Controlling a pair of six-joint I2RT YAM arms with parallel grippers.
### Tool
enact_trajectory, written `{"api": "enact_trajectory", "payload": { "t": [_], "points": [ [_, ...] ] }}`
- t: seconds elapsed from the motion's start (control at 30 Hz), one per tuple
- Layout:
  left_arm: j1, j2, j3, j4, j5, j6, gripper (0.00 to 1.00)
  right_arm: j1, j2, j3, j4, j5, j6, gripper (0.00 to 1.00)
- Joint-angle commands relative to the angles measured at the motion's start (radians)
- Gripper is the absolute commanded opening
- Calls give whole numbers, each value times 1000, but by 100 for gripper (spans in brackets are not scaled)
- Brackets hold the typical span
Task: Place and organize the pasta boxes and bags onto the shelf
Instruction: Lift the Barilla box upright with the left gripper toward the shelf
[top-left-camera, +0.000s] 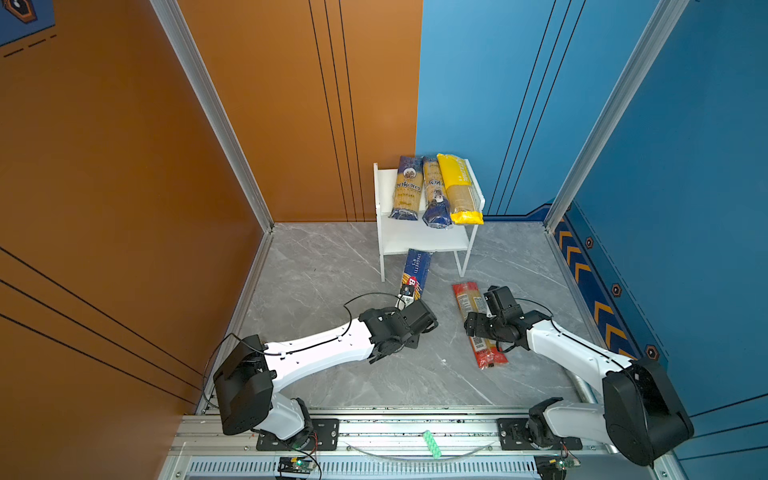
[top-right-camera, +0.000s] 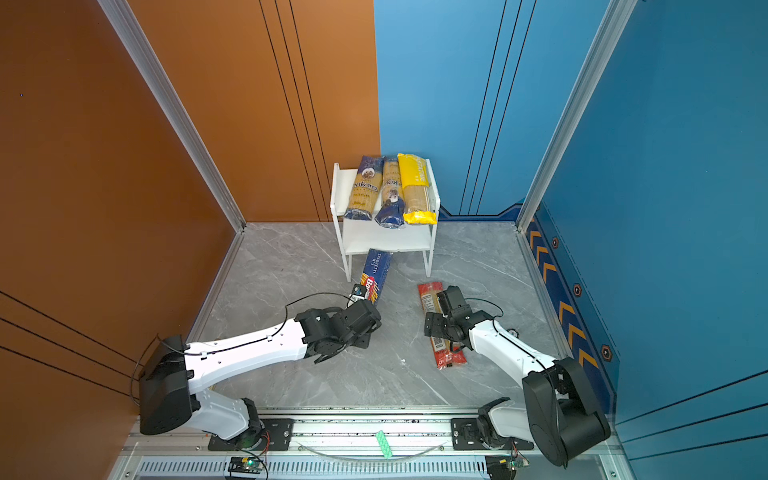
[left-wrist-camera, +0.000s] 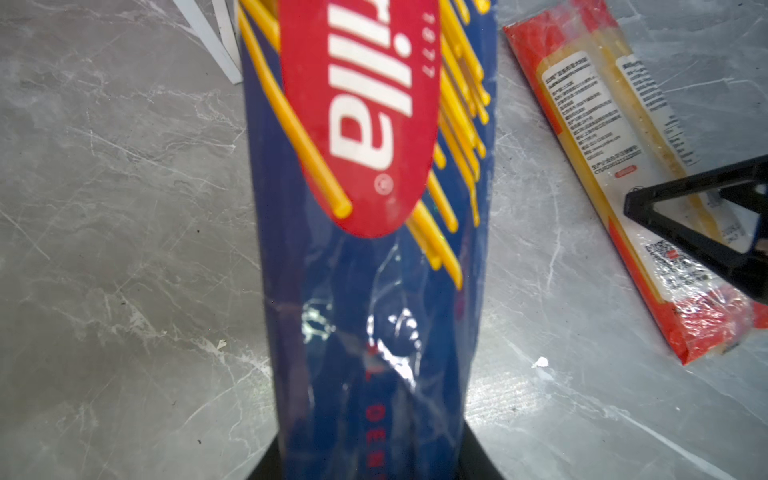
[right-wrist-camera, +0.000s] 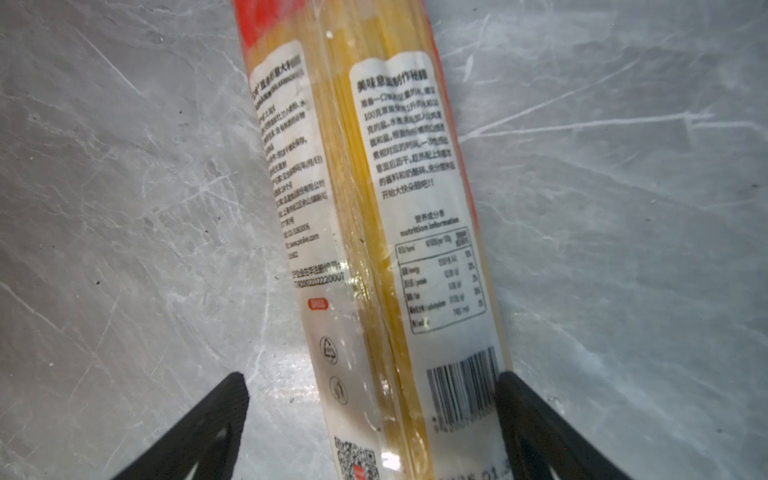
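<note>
The white two-tier shelf (top-left-camera: 415, 237) (top-right-camera: 376, 239) stands against the back wall. Its top board holds two navy-and-yellow ankara packs (top-left-camera: 407, 187) (top-left-camera: 435, 195) and a bright yellow pack (top-left-camera: 459, 187), side by side. My left gripper (top-left-camera: 408, 297) (top-right-camera: 360, 295) (left-wrist-camera: 374, 461) is shut on the near end of the dark blue Barilla pack (top-left-camera: 417, 270) (top-right-camera: 377, 268) (left-wrist-camera: 374, 270). That pack's far end reaches the lower board's front edge. The clear pack with red ends (top-left-camera: 473, 299) (top-right-camera: 428, 299) (right-wrist-camera: 374, 187) lies on the floor. My right gripper (top-left-camera: 482, 328) (top-right-camera: 442, 328) (right-wrist-camera: 370, 380) stands open astride its barcode end.
The grey marble floor (top-left-camera: 324, 291) is boxed in by an orange wall on the left, an orange and blue wall behind and a blue wall on the right. A shelf leg (left-wrist-camera: 216, 45) shows beside the Barilla pack. A small green strip (top-left-camera: 431, 444) lies on the front rail.
</note>
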Motion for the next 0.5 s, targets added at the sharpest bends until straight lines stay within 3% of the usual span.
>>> {"api": "enact_trajectory", "payload": {
  "t": [0.0,0.47],
  "points": [
    [-13,-66,65,59,-24,39,0,-3,12,22,-7,-3,-14,91],
    [-15,-140,104,60,-128,66,0,-3,18,17,9,-5,-11,91]
  ]
}}
